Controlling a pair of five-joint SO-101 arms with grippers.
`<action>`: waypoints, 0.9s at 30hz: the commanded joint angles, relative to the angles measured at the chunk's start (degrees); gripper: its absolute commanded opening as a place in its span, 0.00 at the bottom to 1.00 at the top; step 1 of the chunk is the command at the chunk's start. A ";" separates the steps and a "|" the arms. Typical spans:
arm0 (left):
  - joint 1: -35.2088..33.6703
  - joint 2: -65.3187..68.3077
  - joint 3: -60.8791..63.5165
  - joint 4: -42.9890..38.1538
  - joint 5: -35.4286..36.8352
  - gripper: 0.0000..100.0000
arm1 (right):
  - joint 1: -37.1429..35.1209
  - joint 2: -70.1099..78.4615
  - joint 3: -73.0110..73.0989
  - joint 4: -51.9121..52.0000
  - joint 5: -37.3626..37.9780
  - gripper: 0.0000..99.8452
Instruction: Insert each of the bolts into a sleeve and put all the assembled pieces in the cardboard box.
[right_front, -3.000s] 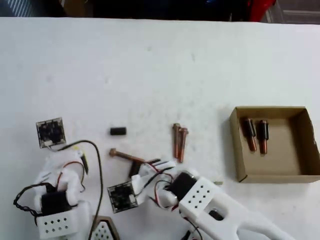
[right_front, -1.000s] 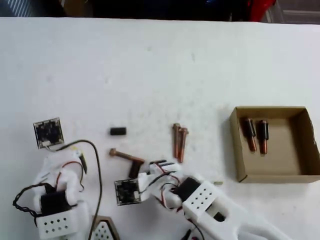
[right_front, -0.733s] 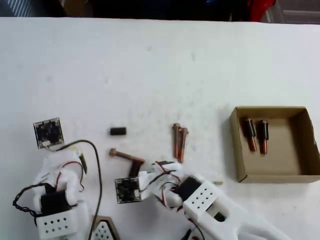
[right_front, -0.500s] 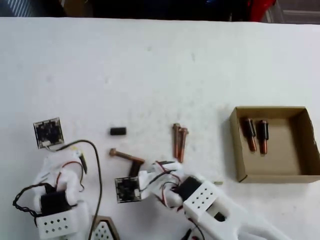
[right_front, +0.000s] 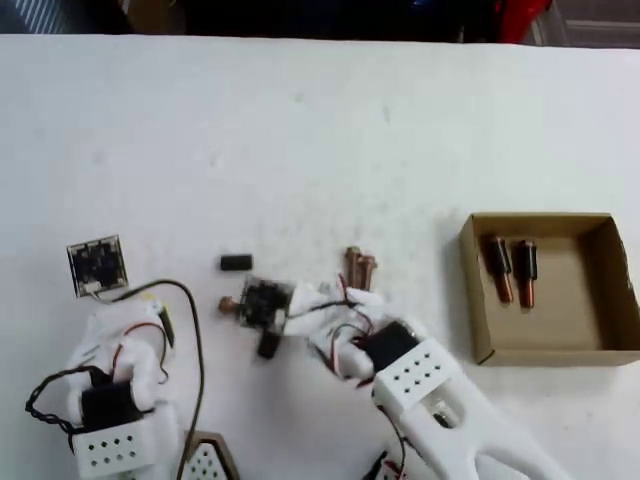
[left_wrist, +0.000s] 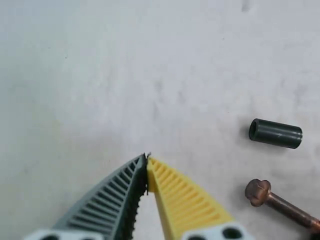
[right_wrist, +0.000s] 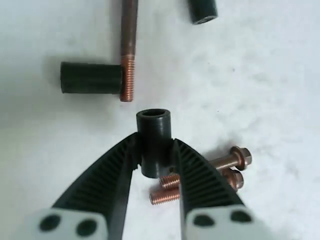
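My right gripper (right_wrist: 155, 141) is shut on a black sleeve (right_wrist: 155, 122), held upright above the table. Under it lie a second sleeve (right_wrist: 91, 77) against the threaded end of a long copper bolt (right_wrist: 128, 40), a third sleeve (right_wrist: 202, 10), and two bolts (right_wrist: 216, 165) side by side. In the high view the right arm (right_front: 405, 370) covers most of the lone bolt (right_front: 228, 304); a sleeve (right_front: 267, 346) lies beside it. My left gripper (left_wrist: 146, 159) is shut on nothing, near a sleeve (left_wrist: 275, 133) and a bolt head (left_wrist: 257, 191). The cardboard box (right_front: 478, 290) holds two assembled pieces (right_front: 511, 268).
The left arm (right_front: 110, 385) sits at the front left corner with its cable looping beside it. A sleeve (right_front: 236, 263) lies alone left of the paired bolts (right_front: 357, 262). The white table (right_front: 300, 140) stretches bare toward the far edge.
The right arm's wrist has swung away from the front edge and now sits over the lone bolt, nearer the paired bolts. The left arm has kept still.
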 joint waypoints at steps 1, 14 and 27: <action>-0.40 -0.57 -2.11 -1.76 -0.35 0.03 | 2.95 -0.75 -12.48 7.78 -6.15 0.02; -0.40 -0.57 -2.02 -1.67 -0.26 0.03 | 8.92 26.86 -37.36 18.33 -14.42 0.02; -0.40 -0.57 -1.05 -2.11 -0.26 0.03 | 8.04 51.65 -40.79 5.32 -14.42 0.02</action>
